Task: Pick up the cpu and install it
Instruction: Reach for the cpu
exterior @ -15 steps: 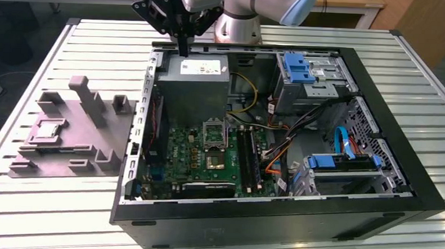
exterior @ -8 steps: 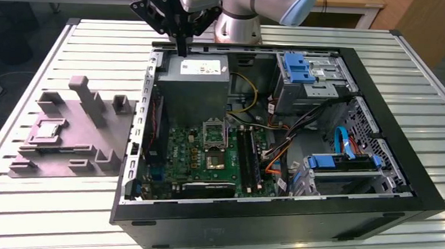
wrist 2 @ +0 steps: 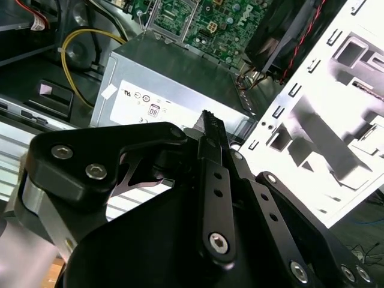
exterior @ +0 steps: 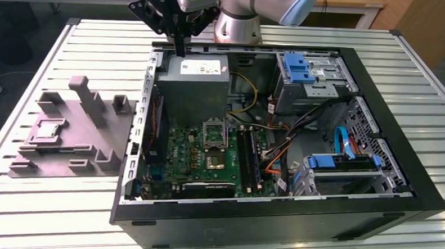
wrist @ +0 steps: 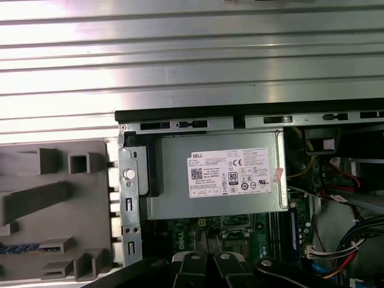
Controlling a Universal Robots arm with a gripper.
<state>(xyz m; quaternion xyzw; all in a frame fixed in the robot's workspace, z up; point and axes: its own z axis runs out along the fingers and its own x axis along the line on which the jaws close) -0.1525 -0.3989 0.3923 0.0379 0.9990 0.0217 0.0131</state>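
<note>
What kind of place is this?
Probably a robot lab or workshop bench: a silver-grey robot arm works at an open black computer case on a ribbed metal table, beside a grey moulded plastic tray.

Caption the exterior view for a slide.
Robot arm's tool hovers above the power supply in an open computer case, grey moulded tray alongside.

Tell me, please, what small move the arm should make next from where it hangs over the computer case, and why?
Probably a sideways move toward the exterior view's left, bringing the gripper over the grey tray. The gripper hangs above the power supply at the edge of the case, while the cpu lies on the tray beside the case, apart from it.
</note>
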